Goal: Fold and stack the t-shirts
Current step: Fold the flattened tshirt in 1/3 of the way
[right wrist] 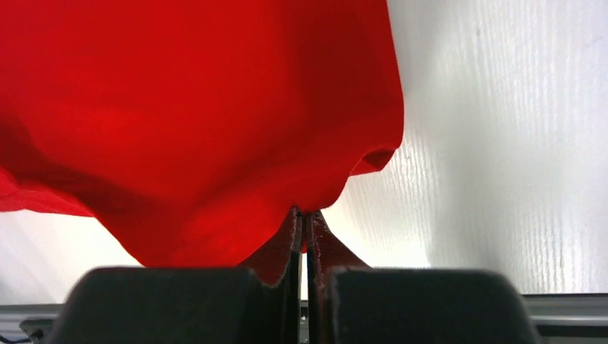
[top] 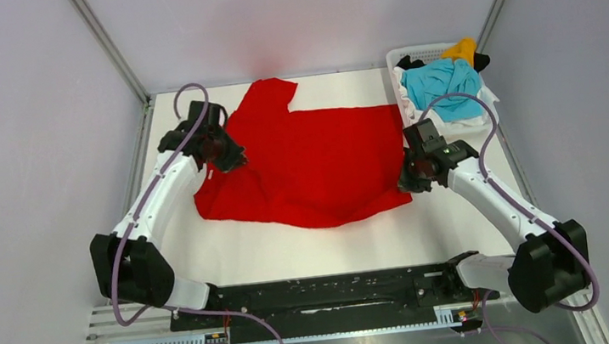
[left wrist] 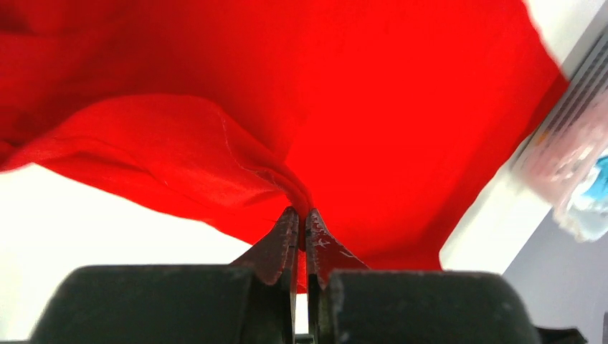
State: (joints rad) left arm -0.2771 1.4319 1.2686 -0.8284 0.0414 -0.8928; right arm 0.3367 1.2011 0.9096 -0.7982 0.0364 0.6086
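A large bright red t-shirt (top: 312,158) lies spread and partly bunched on the white table, one sleeve reaching toward the back. My left gripper (top: 230,160) is shut on its left edge; the left wrist view shows red cloth (left wrist: 401,107) pinched between the jaws of the left gripper (left wrist: 302,215). My right gripper (top: 409,180) is shut on the shirt's near right corner; the right wrist view shows the red cloth (right wrist: 193,107) held at the tips of the right gripper (right wrist: 302,213). A turquoise t-shirt (top: 444,82), a yellow-orange one (top: 464,48), a black one (top: 411,62) and a white one lie in the basket.
A white plastic basket (top: 403,102) stands at the back right corner. Metal frame posts and grey walls bound the table on the left, right and back. The black arm base rail (top: 331,293) runs along the near edge.
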